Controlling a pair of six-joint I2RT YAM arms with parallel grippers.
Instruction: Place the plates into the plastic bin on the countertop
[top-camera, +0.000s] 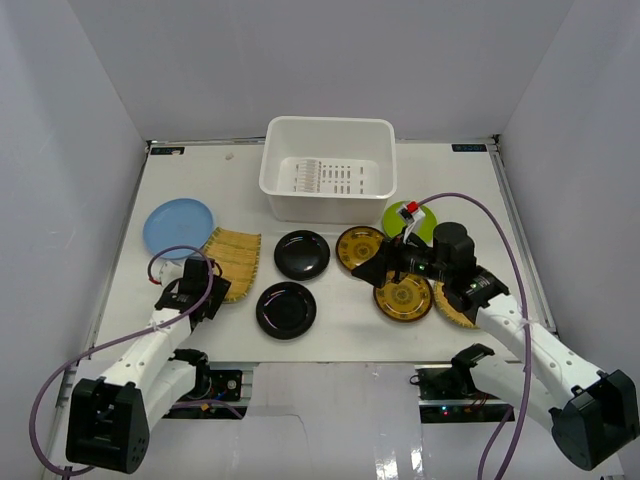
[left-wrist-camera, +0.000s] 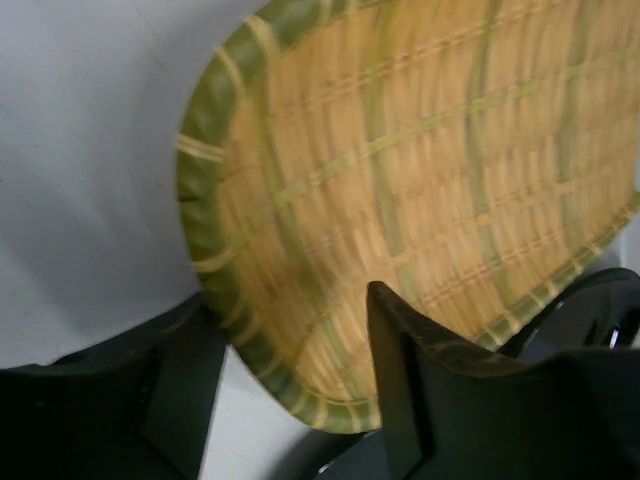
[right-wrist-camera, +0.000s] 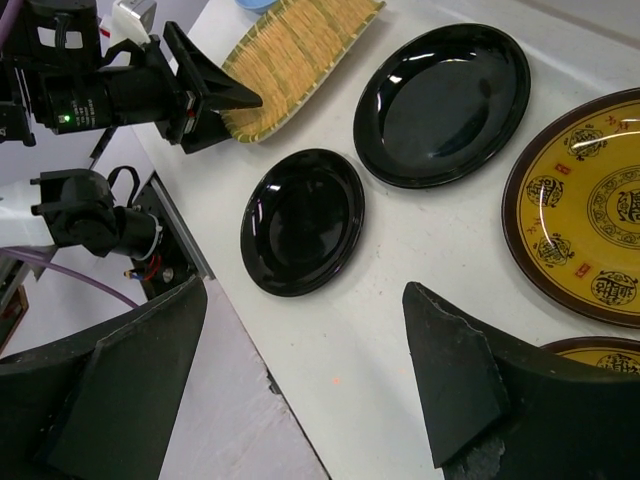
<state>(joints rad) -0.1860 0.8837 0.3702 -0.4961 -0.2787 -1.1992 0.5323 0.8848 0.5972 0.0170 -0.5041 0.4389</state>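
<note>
The white plastic bin (top-camera: 328, 170) stands at the back of the countertop (top-camera: 340, 330). In front of it lie a light blue plate (top-camera: 178, 226), a woven plate (top-camera: 235, 262), two black plates (top-camera: 302, 254) (top-camera: 286, 309), two yellow-brown plates (top-camera: 360, 247) (top-camera: 404, 297) and a lime green plate (top-camera: 410, 222), partly hidden. A second woven plate (top-camera: 455, 315) peeks out under the right arm. My left gripper (top-camera: 217, 292) is open, its jaws either side of the woven plate's (left-wrist-camera: 420, 170) near rim. My right gripper (top-camera: 370, 272) is open and empty above the table between the black plate (right-wrist-camera: 302, 220) and the yellow-brown plate (right-wrist-camera: 590, 210).
White walls close in the table on three sides. The table's front edge (right-wrist-camera: 250, 350) lies well short of my right gripper (right-wrist-camera: 300, 400). Cables loop beside both arms.
</note>
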